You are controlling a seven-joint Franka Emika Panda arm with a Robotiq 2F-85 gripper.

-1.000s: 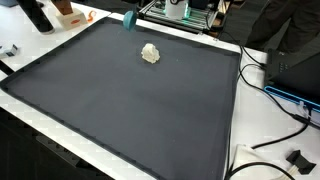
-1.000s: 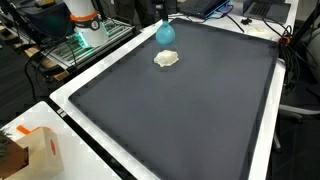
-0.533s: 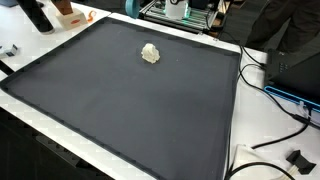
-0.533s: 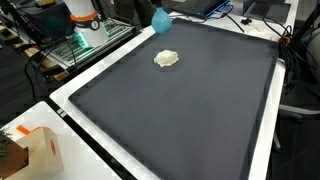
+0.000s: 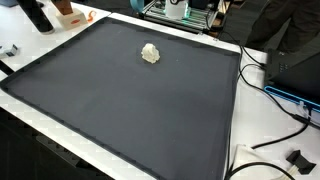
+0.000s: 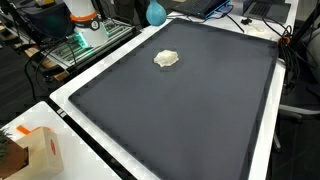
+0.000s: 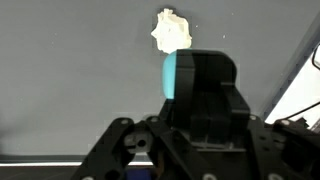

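Note:
In the wrist view my gripper (image 7: 186, 76) is shut on a light blue object (image 7: 169, 76), which shows as a strip beside the black finger (image 7: 207, 80). Beyond it a white crumpled lump (image 7: 172, 30) lies on the dark mat (image 7: 70, 70). In an exterior view the blue object (image 6: 156, 12) hangs high at the top edge, well above and behind the lump (image 6: 167, 59); the fingers themselves are out of frame there. The lump (image 5: 150, 53) sits alone near the far side of the mat (image 5: 130, 115).
The mat (image 6: 190, 115) covers most of a white table. A cardboard box (image 6: 35, 150) stands at one corner, the robot base (image 6: 85, 15) beside a green-lit rack. Cables (image 5: 270, 95) and a black part (image 5: 298, 158) lie off one side of the mat.
The blue object has risen a little higher and moved toward the back edge. The lump has stayed put.

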